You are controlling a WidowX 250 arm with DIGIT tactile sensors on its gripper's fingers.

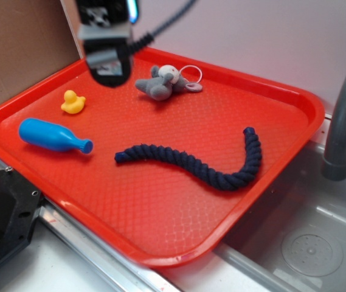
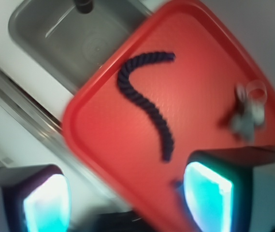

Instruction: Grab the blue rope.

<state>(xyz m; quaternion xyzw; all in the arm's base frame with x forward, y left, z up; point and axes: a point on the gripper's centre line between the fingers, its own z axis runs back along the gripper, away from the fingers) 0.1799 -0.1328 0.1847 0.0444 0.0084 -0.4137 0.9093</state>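
Rope (image 1: 202, 163): lies loose on the red tray (image 1: 160, 237), front-right part, in a lazy S. One bound end points toward the pin, the other curls up near the tray's right rim. Nothing is touching it.

Gripper (image 1: 107, 72): up in the air over the tray's front-left edge, well apart from the rope. In the wrist view the two fingers (image 2: 207, 195) sit wide apart with nothing between them, so it's spread and empty.

Progress: honestly barely started, I'd say. The arm has the whole approach left to do.

Neighbours: blue pin (image 1: 54, 136) lies just beside the rope's left end, yellow duck (image 1: 73, 102) behind it, grey plush (image 1: 163, 82) at the back.

Risk 1: wrong blue thing. The pin is the brighter blue, so a sloppy target pick could land there.

Risk 2: going for the left tip. It's thin there and near the pin, so the fingers could knock the pin rolling or just pinch air.

Risk 3: floppy rope. Grab it off-centre and I'd expect it to sag or slip out on the lift. The middle of the straight run looks safest.

Risk 4: coming down too low. The tray looks textured and shallow, so the fingertips could scrape it and drag it toward the sink (image 1: 318, 243).

Caveat: the wrist view is blurry, so fine alignment is hard to judge.
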